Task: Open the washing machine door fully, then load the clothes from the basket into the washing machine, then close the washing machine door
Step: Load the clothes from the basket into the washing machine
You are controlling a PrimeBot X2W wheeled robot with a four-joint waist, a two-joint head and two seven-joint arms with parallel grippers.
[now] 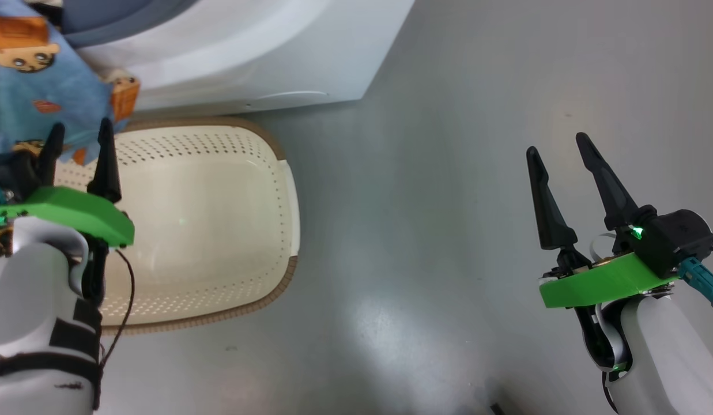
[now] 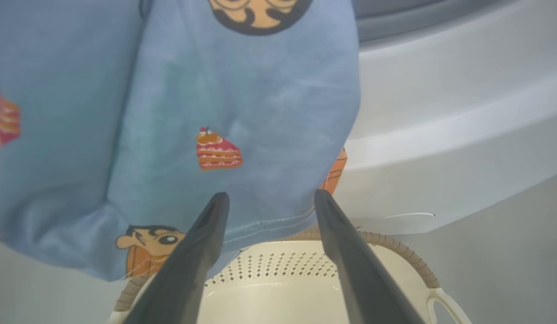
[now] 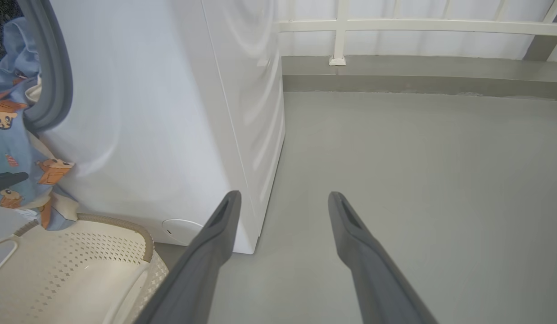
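The clothes, light blue with orange cartoon prints, hang out of the washing machine mouth and down over its white front. Their lower hem ends just above the basket's far rim. The cream basket stands on the floor against the machine, its inside bare. My left gripper is open just in front of the hanging hem, fingers spread, gripping nothing. My right gripper is open over bare floor to the right, away from the machine. The washing machine door is out of view.
The grey rubber ring frames the drum mouth. Low on the machine's front is a round cover. Grey floor stretches right of the machine to a low kerb with a white railing.
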